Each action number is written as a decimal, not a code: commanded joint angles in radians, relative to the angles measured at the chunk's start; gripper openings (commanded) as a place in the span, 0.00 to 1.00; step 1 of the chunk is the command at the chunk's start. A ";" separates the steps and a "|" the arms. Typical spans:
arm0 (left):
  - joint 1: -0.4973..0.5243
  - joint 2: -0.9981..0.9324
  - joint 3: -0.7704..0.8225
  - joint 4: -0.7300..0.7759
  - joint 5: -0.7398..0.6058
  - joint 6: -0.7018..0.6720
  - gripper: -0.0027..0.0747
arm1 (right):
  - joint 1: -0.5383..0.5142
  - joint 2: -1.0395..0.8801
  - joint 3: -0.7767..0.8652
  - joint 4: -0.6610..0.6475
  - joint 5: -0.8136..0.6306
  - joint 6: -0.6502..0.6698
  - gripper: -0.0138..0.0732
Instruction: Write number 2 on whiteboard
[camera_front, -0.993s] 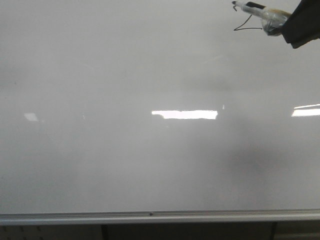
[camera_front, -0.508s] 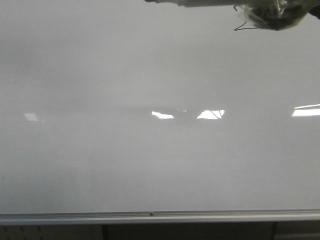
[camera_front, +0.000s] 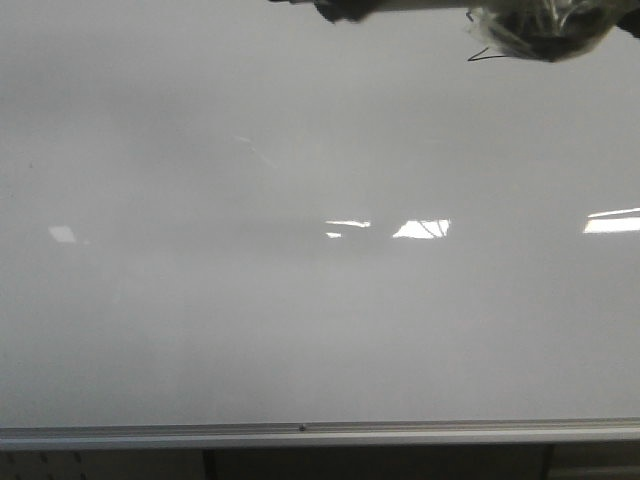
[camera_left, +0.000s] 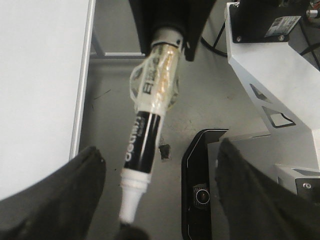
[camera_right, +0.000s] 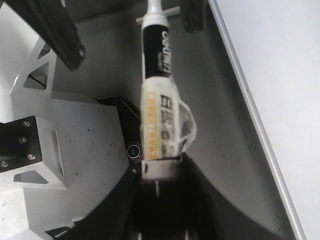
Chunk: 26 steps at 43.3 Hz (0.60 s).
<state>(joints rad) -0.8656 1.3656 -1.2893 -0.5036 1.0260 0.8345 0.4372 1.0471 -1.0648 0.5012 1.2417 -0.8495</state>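
The whiteboard (camera_front: 300, 320) fills the front view. Only the lower strokes of the number 2 (camera_front: 488, 55) show, at the top right, partly behind a marker. My right gripper (camera_right: 160, 175) is shut on the marker (camera_right: 156, 90), a black and white pen with clear tape round its barrel. It lies level along the top edge of the front view, taped part (camera_front: 530, 25) to the right. My left gripper (camera_left: 157, 195) is open, one finger on each side of the marker's white tip (camera_left: 132, 197). A dark blob hides the very end of the tip.
A silver rail (camera_front: 300, 433) runs along the board's lower edge. Bright light reflections (camera_front: 420, 228) sit mid-board. Below the arms are the white metal robot frame (camera_left: 270, 75) and a black camera housing (camera_left: 200, 190). The board's edge (camera_right: 250, 115) runs close beside the marker.
The marker swung from a tilt at the top right to level along the top edge. A dark shape has since appeared at its tip end, top centre. The mid-board reflection shifted.
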 joint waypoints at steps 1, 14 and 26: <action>-0.008 0.010 -0.047 -0.031 -0.037 0.000 0.63 | 0.004 -0.017 -0.032 0.047 0.049 -0.015 0.24; -0.008 0.034 -0.058 -0.035 -0.038 0.001 0.45 | 0.004 -0.017 -0.032 0.047 0.049 -0.015 0.24; -0.008 0.034 -0.059 -0.050 -0.047 0.001 0.11 | 0.004 -0.017 -0.032 0.047 0.049 -0.015 0.24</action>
<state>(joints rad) -0.8656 1.4294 -1.3145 -0.5058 1.0272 0.8391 0.4372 1.0471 -1.0648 0.4991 1.2397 -0.8519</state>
